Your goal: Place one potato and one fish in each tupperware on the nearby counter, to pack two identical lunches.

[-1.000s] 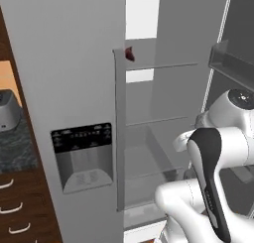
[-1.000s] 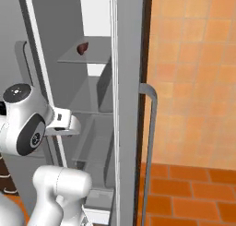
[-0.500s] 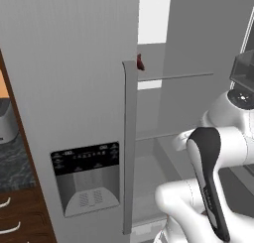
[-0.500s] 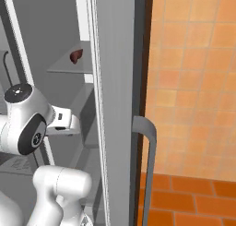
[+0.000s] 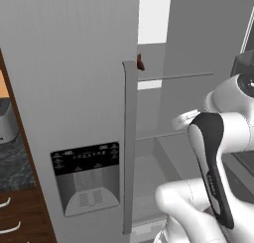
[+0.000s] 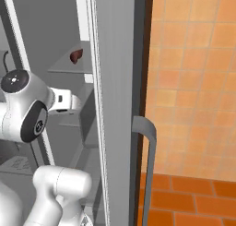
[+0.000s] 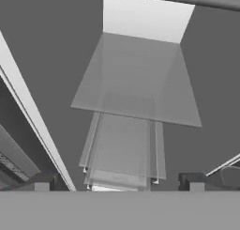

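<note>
The hand (image 7: 119, 186) points into the open fridge with its fingertips (image 7: 46, 181) spread wide and nothing between them. In front of it are bare glass shelves (image 7: 136, 86), stacked one under another. The one small item in sight is a rounded lump (image 6: 76, 56) on an upper shelf. It is dark reddish-brown rather than yellow, so I cannot tell whether it is a potato. From the left base view it peeks out just behind the handle (image 5: 129, 148) of the fridge door (image 5: 74, 78), above the dispenser panel (image 5: 87, 176).
</note>
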Robot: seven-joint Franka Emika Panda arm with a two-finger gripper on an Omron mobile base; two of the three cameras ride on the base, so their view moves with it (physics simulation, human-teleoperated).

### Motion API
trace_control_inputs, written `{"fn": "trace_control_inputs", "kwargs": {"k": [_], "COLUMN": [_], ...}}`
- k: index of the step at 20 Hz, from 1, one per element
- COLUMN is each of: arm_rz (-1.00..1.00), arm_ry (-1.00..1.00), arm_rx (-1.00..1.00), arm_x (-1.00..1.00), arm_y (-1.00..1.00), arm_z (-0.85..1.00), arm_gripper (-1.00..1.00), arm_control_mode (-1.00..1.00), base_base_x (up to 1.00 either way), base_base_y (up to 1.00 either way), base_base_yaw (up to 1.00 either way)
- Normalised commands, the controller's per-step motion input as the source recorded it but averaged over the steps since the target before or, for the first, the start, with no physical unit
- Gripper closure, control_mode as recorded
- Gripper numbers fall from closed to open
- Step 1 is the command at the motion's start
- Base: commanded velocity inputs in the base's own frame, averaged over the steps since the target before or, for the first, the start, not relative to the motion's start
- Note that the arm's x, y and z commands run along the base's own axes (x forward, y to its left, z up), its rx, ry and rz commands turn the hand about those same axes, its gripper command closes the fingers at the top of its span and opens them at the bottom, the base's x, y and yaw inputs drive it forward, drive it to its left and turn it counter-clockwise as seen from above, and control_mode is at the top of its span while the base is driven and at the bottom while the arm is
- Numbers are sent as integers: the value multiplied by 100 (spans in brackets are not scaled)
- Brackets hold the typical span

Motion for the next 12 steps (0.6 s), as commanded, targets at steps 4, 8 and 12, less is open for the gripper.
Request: {"fn": "trace_control_inputs", "kwargs": {"k": [4,8,12], "arm_rz": [5,14,14], "arm_ry": [-4,-9,-3], "arm_rx": [1,8,11], "arm_x": [36,44,71], "arm_y": [7,6,11], "arm_z": [74,30,24], "arm_gripper": [-100,-100,-100], "arm_control_mode": [-100,-100,-100], "base_base_x": [0,0,0], "base_base_y": [0,0,0], "base_base_yaw": [0,0,0]}}
